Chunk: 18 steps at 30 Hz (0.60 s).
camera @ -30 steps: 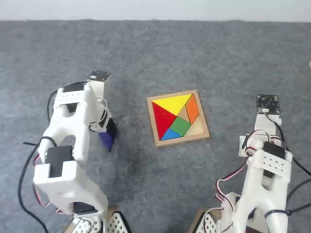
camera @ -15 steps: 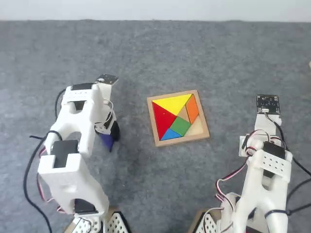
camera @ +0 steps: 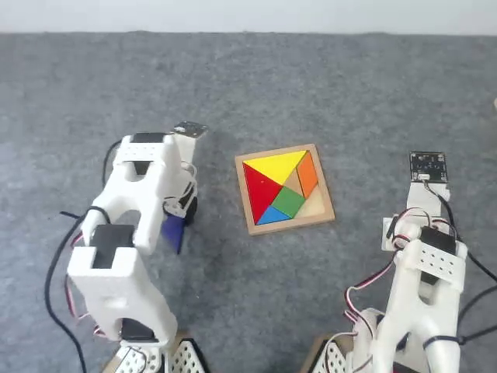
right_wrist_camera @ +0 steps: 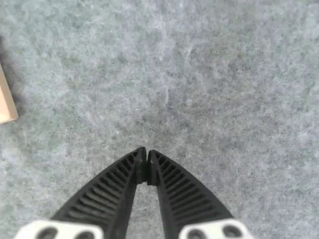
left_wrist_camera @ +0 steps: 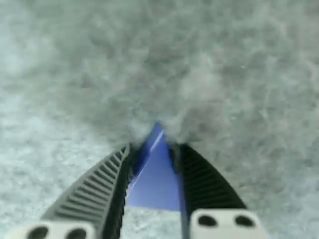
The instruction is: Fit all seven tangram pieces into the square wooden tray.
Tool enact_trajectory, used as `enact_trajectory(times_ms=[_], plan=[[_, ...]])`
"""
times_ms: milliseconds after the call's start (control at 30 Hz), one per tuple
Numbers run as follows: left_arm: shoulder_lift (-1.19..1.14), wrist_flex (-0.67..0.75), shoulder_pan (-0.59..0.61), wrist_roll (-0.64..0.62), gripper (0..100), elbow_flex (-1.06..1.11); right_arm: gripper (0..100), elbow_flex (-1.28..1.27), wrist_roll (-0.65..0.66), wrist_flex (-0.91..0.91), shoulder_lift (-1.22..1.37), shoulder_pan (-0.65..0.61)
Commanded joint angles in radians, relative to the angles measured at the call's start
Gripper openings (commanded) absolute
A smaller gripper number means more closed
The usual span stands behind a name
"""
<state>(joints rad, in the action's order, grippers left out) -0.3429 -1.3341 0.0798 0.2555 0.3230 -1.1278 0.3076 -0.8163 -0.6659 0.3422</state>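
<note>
two arms standing at a grey felt table point(camera: 373, 93), left gripper point(left_wrist_camera: 152, 147) pinching a dark blue triangle piece point(left_wrist_camera: 155, 185) near the square wooden tray point(camera: 292, 224), right gripper point(right_wrist_camera: 147, 152) hanging pressed tight together over the felt

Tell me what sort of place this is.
Probably a robotics test bench: a white left arm and white right arm side by side on a grey felt-like tabletop, a square wooden tray of coloured tangram pieces between them, the left gripper holding a dark blue triangular piece.
</note>
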Motion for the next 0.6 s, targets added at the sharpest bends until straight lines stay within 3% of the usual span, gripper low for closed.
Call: enact_trajectory(times_ms=[0,133,267,400,567], plan=[[0.072,-0.052,-0.068,-0.023,10,0.005,1.2,0.005,0.012,0.022,-0.021,-0.007],[0.192,-0.120,-0.069,-0.026,14,0.005,1.2,0.005,0.012,0.021,-0.021,-0.007],[0.324,-0.189,0.014,-0.017,23,0.005,1.2,0.005,0.012,0.019,-0.021,-0.007],[0.442,-0.224,0.080,0.064,23,0.050,1.2,0.005,0.012,0.019,-0.021,-0.007],[0.446,-0.051,0.080,0.101,23,0.269,1.2,0.005,0.012,0.019,-0.021,-0.008]])
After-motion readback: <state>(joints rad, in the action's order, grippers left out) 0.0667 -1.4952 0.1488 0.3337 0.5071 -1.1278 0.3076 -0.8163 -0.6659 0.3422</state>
